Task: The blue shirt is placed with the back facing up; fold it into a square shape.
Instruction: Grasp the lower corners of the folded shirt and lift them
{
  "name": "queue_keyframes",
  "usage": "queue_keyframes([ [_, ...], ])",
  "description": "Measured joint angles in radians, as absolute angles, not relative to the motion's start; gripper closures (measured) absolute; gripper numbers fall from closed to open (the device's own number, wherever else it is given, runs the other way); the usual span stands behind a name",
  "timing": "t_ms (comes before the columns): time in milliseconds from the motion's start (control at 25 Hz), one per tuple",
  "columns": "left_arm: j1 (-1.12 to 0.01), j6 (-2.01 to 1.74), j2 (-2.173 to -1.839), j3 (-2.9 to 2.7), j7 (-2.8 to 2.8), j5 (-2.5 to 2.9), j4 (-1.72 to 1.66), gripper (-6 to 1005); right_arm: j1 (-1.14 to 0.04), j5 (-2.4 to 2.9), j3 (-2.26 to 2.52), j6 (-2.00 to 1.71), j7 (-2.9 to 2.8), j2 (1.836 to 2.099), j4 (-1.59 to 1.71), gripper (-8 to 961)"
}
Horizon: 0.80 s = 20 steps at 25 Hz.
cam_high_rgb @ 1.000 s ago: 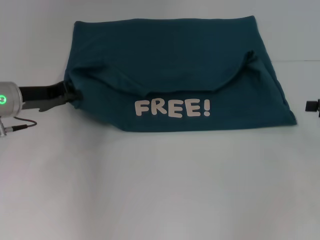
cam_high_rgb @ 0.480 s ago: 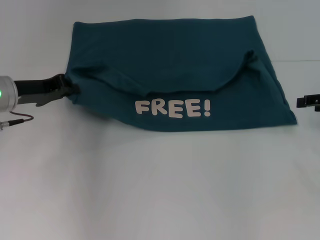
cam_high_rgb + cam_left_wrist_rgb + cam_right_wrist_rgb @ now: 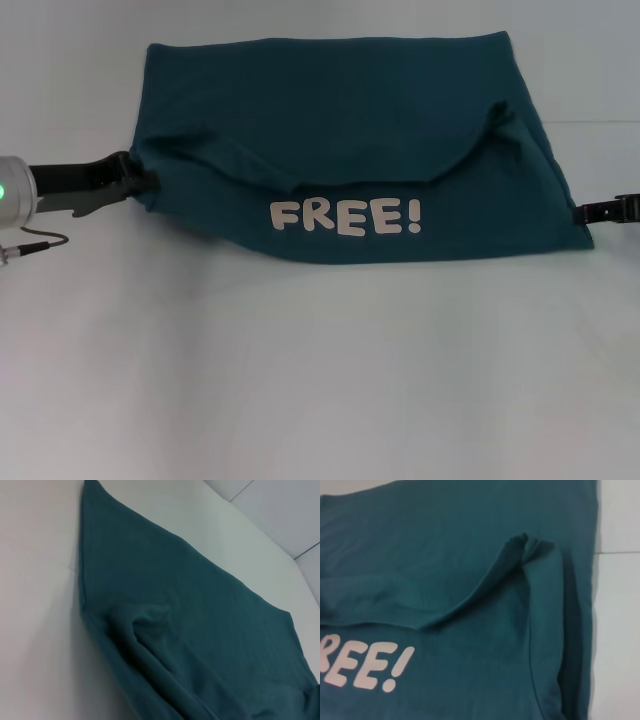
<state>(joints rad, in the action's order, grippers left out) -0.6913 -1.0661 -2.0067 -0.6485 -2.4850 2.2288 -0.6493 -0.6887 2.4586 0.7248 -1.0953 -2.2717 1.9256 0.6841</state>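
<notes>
The blue shirt (image 3: pixel 340 110) lies on the white table, folded once, with a curved flap across its middle and a white "FREE!" print (image 3: pixel 345 216) along its near edge. My left gripper (image 3: pixel 140 180) sits at the shirt's left edge, level with the fold and touching the cloth. At the shirt's near right corner my right gripper (image 3: pixel 590 212) reaches in from the side. In the left wrist view the shirt (image 3: pixel 200 630) shows as mostly smooth teal cloth with some folds near the bottom. The right wrist view shows the shirt (image 3: pixel 445 555), the end of the flap and part of the print (image 3: pixel 365 667).
The white table (image 3: pixel 300 380) stretches bare in front of the shirt and on both sides. A thin cable (image 3: pixel 35 243) trails from my left wrist onto the table.
My right gripper has come in from the right edge up to the shirt's near right corner. My left arm drew back slightly to the left, staying at the cloth's edge.
</notes>
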Motion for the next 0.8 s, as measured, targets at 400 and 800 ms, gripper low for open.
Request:
queue_keyframes([
  [400, -0.686, -1.061, -2.011, -0.649, -2.485, 2.229, -0.646, 942, -0.721, 2.466, 0.776, -0.953, -2.247, 1.943, 0.592, 251],
  [800, -0.686, -1.047, -2.014, -0.654, -2.485, 2.229, -0.646, 937, -0.747, 2.468, 0.795, -0.884, -2.246, 1.953, 0.535, 253],
])
